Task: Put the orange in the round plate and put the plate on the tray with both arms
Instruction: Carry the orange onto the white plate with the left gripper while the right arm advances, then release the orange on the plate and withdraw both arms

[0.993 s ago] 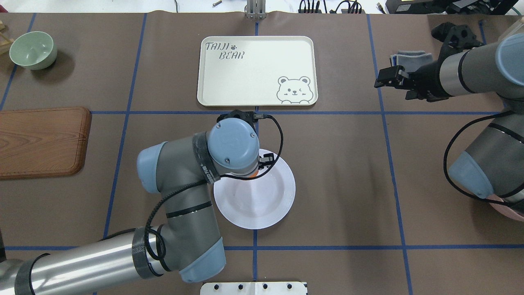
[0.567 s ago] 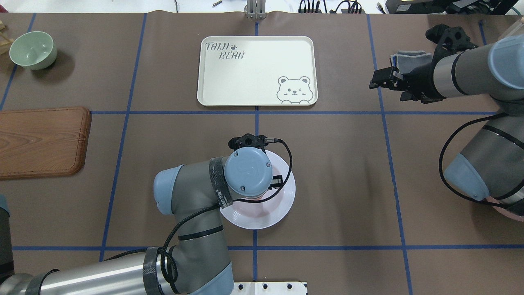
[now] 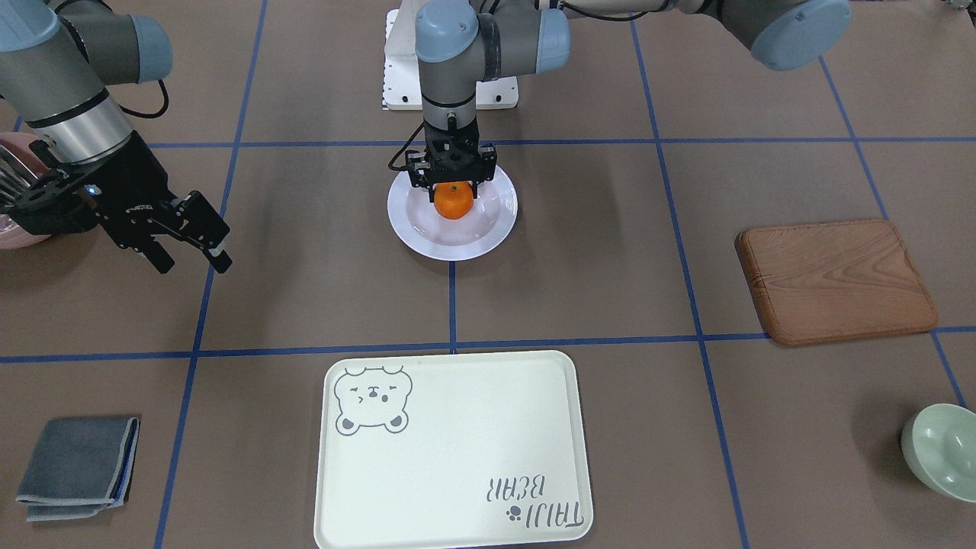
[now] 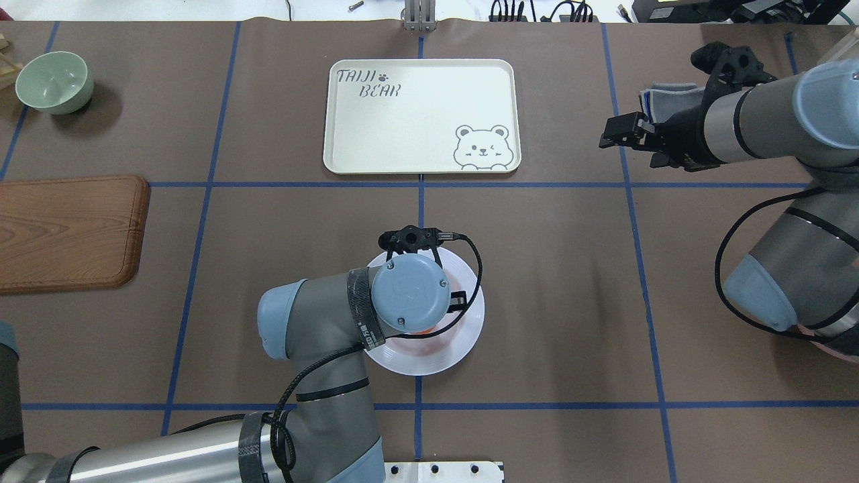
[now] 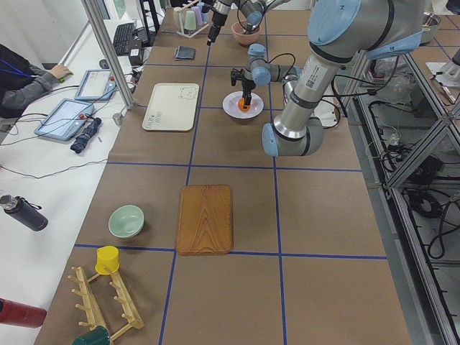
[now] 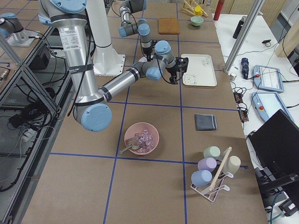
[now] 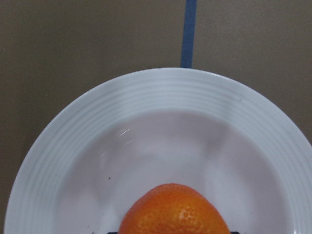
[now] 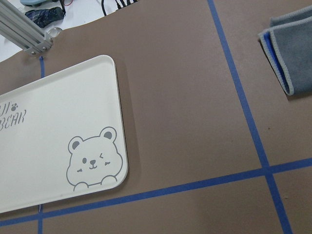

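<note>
Under the matt black left pincer the round plate looked like glossy white glazed ware, finely ridged on the rim and smooth in the centre. The orange at the pincer's tips had a pebbled, faintly shiny skin. The counter around it wore a matt brown paper-like sheet crossed with smooth blue tape; well away from that pincer the tray looked like smooth cream plastic with a soft sheen, the board was grained brown wood, and on the right pincer's side lay a soft grey cloth.
</note>
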